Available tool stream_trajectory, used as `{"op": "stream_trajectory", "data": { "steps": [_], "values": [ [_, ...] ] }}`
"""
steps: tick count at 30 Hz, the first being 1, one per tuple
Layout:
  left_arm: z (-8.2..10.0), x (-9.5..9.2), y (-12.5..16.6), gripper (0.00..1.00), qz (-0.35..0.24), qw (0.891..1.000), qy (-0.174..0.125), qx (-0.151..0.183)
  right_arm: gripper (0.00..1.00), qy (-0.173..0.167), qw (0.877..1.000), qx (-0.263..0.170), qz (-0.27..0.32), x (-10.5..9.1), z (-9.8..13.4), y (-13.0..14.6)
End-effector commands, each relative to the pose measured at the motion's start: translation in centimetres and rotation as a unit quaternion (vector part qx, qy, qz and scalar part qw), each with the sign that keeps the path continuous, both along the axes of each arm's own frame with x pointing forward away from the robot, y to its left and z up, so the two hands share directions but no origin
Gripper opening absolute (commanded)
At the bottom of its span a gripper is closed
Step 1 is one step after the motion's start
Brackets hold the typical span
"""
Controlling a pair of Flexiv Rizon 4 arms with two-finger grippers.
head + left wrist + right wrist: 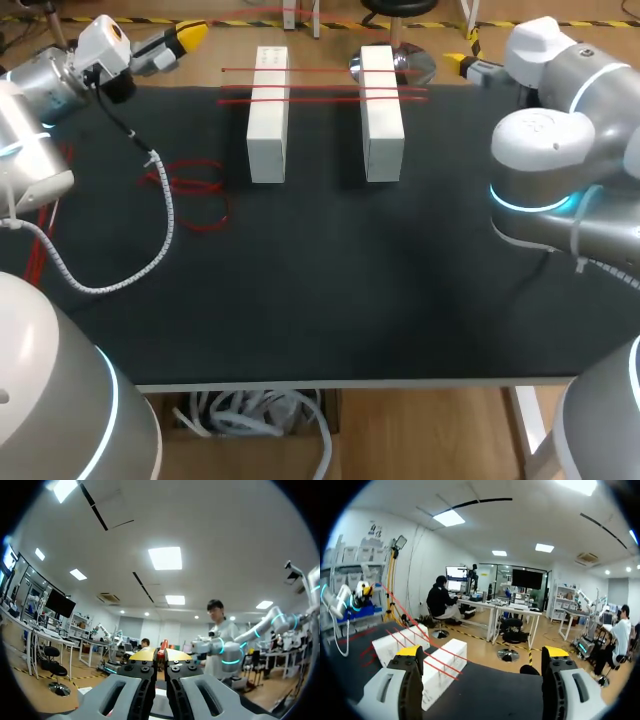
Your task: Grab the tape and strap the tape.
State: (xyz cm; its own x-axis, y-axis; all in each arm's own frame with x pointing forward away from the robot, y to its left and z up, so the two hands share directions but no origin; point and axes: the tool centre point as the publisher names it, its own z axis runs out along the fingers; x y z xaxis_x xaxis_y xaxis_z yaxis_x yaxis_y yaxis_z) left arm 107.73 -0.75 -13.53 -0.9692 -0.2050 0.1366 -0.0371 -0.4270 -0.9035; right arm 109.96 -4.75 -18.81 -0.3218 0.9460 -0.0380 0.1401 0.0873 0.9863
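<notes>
Your right tool [482,652] stands wide open, nothing between its fingers, held level above the table [350,280]; I judge it moving to keep a free approach. Just ahead of it, off its left finger, sit two white blocks [445,665], side by side with a gap between; they carry the red tape [320,87] strands stretched across their tops, lifted so that a finger can likely get under a strand. Beyond the blocks, your left tool [160,655] hangs over the table's far edge, fingers closed together; a red sliver shows at the tips, and it is tape pinched there. Below that tool and nearer you, loose red tape [195,190] lies in loops on the table, untouched; the grab has already begun.
</notes>
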Motion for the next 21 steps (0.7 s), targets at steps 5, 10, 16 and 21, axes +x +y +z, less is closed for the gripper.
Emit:
{"op": "stream_trajectory", "data": {
  "steps": [5,10,16,21],
  "values": [
    [-0.1,-0.1,0.0,0.0,0.001,1.0,-0.001,-0.001,1.0,-0.031,0.954,0.297,0.026,-2.2,-1.0,-0.1],
    [-0.1,-0.1,0.0,0.0,0.001,1.0,-0.001,-0.001,1.0,0.048,0.901,0.43,0.037,-2.0,-1.1,0.2],
    [-0.1,-0.1,0.0,0.0,0.001,1.0,-0.001,-0.001,1.0,0.031,0.942,0.326,0.066,-1.4,-1.3,1.0],
    [-0.1,-0.1,0.0,0.0,0.001,1.0,-0.001,-0.001,1.0,0.031,0.942,0.326,0.066,-1.4,-1.3,1.0]
  ]
}}
